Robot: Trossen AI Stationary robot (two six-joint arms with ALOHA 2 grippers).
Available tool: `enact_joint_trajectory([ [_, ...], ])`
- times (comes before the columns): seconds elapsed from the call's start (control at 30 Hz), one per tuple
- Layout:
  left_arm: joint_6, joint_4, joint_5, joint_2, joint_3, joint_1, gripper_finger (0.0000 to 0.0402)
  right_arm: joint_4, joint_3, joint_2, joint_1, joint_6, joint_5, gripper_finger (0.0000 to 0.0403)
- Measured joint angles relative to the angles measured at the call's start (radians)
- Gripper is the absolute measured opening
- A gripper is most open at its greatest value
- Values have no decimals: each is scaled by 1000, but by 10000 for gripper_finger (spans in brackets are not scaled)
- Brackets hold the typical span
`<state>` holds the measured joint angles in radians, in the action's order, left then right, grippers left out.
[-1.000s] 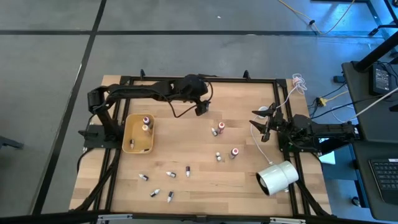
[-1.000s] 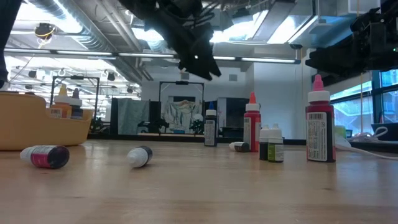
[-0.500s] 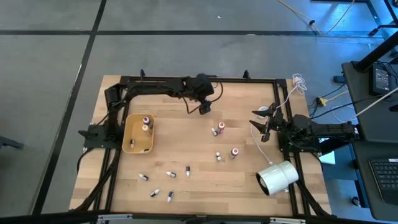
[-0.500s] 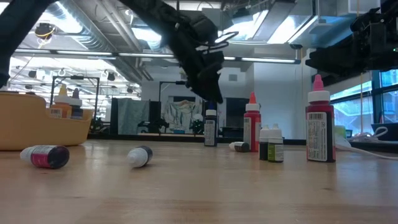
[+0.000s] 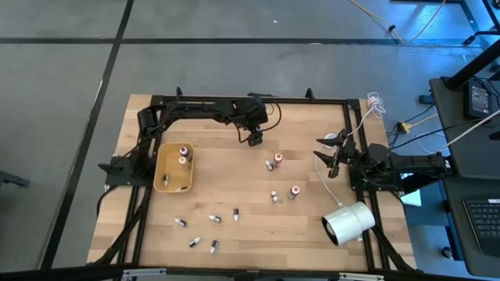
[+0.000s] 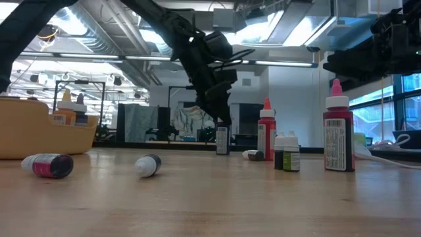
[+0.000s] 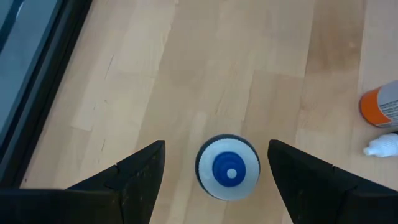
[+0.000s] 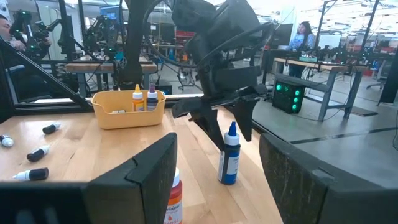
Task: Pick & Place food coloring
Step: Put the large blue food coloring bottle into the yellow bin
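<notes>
My left gripper hangs open, pointing down, over an upright blue-capped food coloring bottle near the table's far edge. Its fingers stand on either side of the cap, apart from it, as the right wrist view also shows. Other small bottles lie or stand mid-table: a red-capped pair, another pair and several toward the near edge. The tan tray holds a few bottles. My right gripper waits open at the table's right side.
A large white cylinder lies near the right near corner. White cables trail by the right arm. In the low view, tall red bottles stand to the right, and two bottles lie close to the camera. A dark frame edges the table.
My left gripper has come down toward the blue-capped bottle and tipped from a slant to a steeper one, while the arm's elbow swung toward the table's far edge. The bottles have not moved.
</notes>
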<state>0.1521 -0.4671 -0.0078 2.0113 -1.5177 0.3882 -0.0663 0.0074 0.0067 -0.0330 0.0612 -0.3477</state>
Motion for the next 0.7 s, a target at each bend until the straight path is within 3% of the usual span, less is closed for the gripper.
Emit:
enact_joint_trajectory([
  [0.17,0,1,0,0,3,0,277,0,0,0,0,0,0,229],
  [0.7,-26,-4,2,1,5,-2,204,0,0,0,0,0,0,229],
])
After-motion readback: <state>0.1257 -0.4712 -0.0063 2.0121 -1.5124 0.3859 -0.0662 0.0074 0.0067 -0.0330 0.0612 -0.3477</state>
